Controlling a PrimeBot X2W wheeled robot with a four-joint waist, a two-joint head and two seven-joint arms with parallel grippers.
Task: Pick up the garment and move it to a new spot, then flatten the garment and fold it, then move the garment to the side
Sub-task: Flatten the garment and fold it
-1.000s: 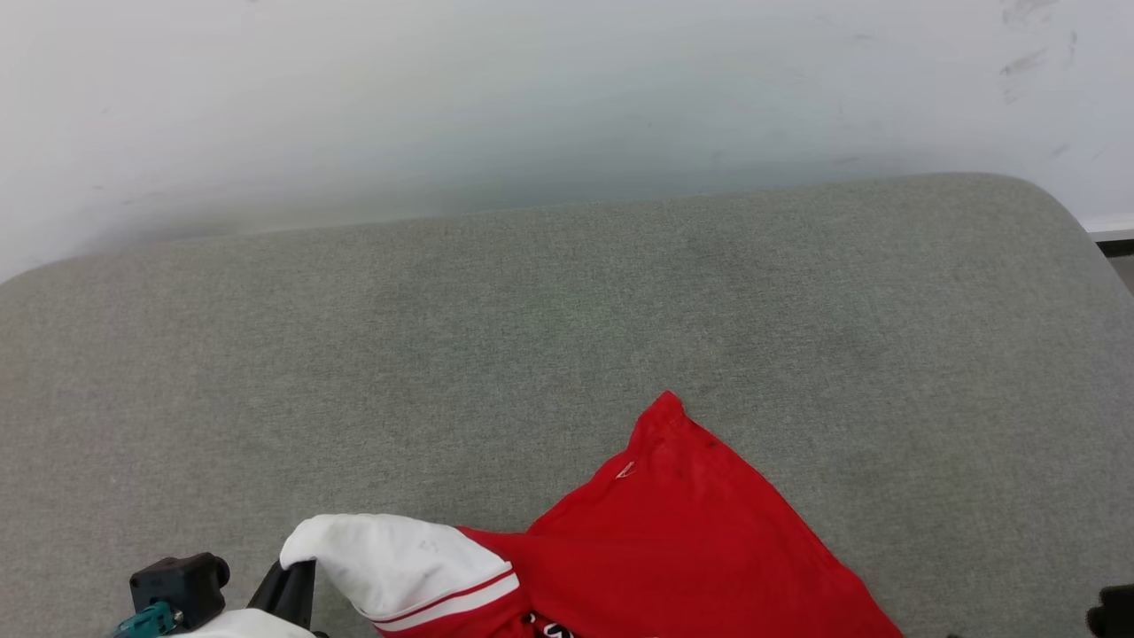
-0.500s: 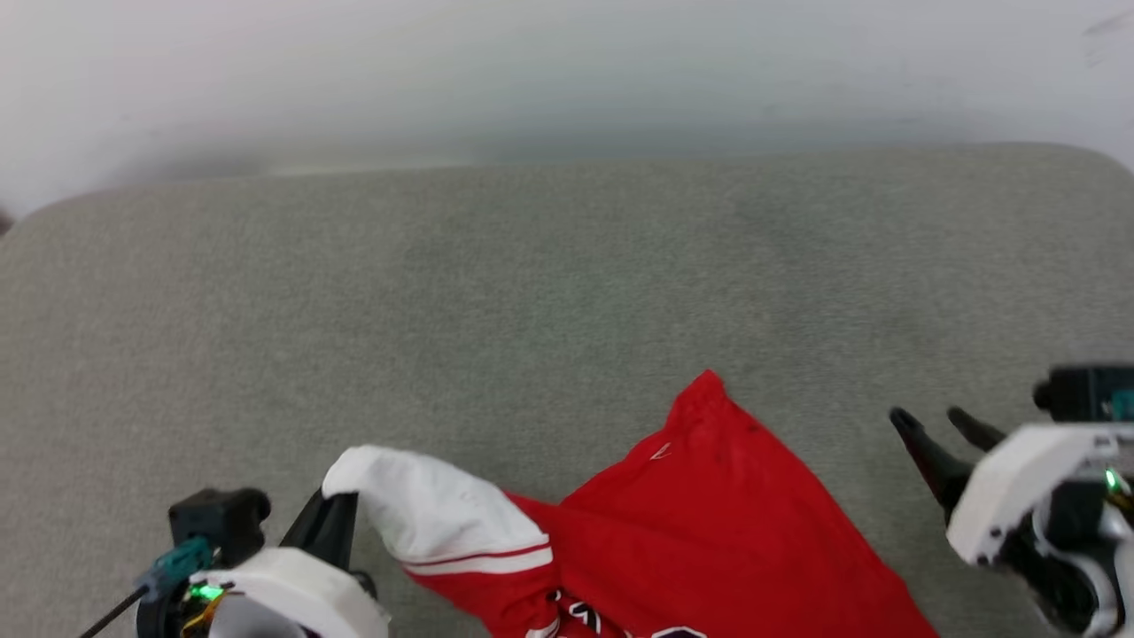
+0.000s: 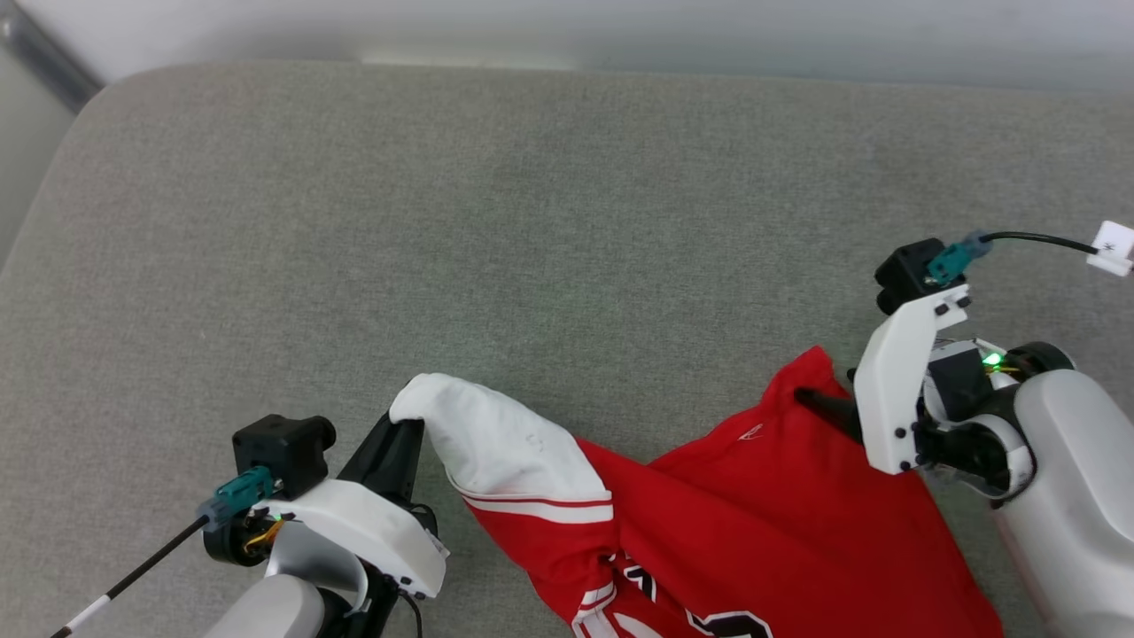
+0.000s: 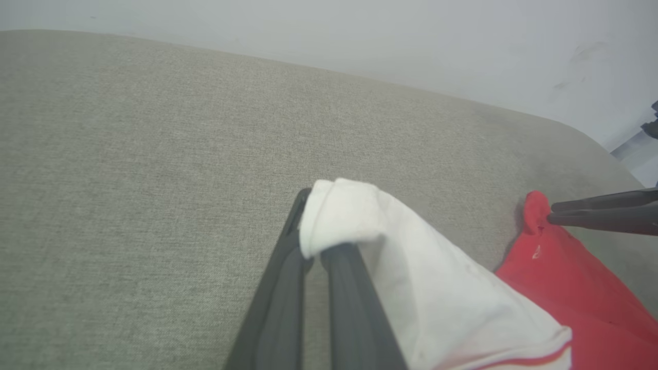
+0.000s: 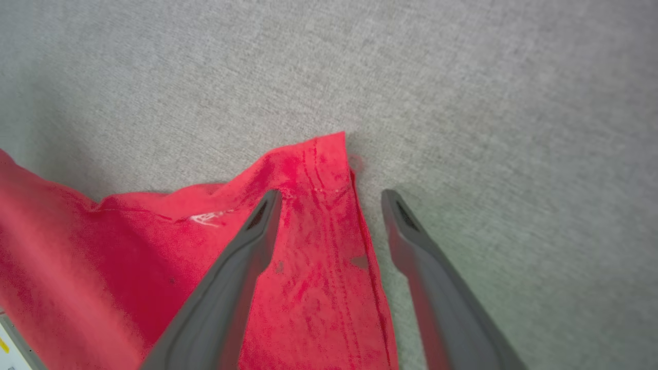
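Note:
The garment (image 3: 709, 496), a red jersey with a white sleeve (image 3: 505, 443) and striped trim, lies crumpled at the bottom middle of the head view. Black white-outlined characters show at its lower edge. My left gripper (image 3: 407, 430) is shut on the sleeve's tip; the left wrist view shows the left gripper (image 4: 316, 226) pinching the white fold (image 4: 411, 267). My right gripper (image 3: 811, 399) reaches in from the right over the jersey's red corner (image 3: 811, 368). In the right wrist view the right gripper (image 5: 330, 194) is open, its fingers (image 5: 241, 257) straddling the red hem corner (image 5: 318, 164).
The jersey rests on a wide grey upholstered surface (image 3: 532, 221) with a rounded left corner and a pale wall (image 3: 620, 22) behind it. A black cable with a white tag (image 3: 1112, 248) trails from my right wrist.
The camera has tilted down and shifted. My right arm has come in from the right and set its open fingers over the red corner. The left gripper still holds the sleeve.

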